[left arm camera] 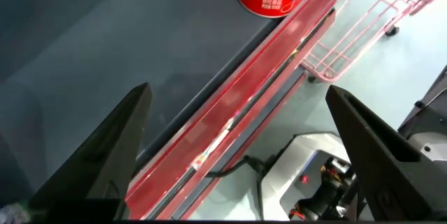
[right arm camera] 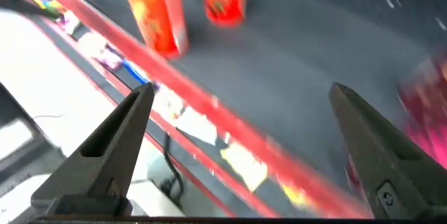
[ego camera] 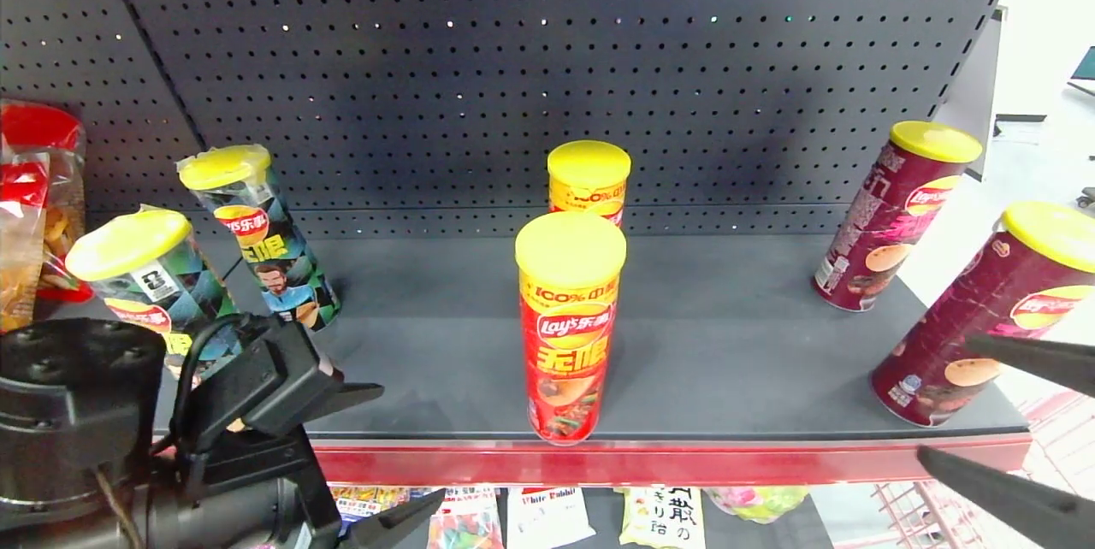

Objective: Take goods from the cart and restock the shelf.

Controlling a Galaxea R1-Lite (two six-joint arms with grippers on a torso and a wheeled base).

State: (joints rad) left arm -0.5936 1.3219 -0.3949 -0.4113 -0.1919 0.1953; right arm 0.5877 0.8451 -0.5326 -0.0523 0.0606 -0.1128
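Partly cropped: right pincer agape | maroon can blurred

On the shelf six cans stand in three pairs. At the left, the left near can stands just before the left far can. The middle near can stands at the front edge, the middle far can behind it near the back panel. The right near can stands at the near right corner, the right far can behind it. Bags sit at the far left. Packets lie on the level below. The cart stands low at the right. The left gripper hangs before the shelf's left front edge, the right gripper before its right corner.
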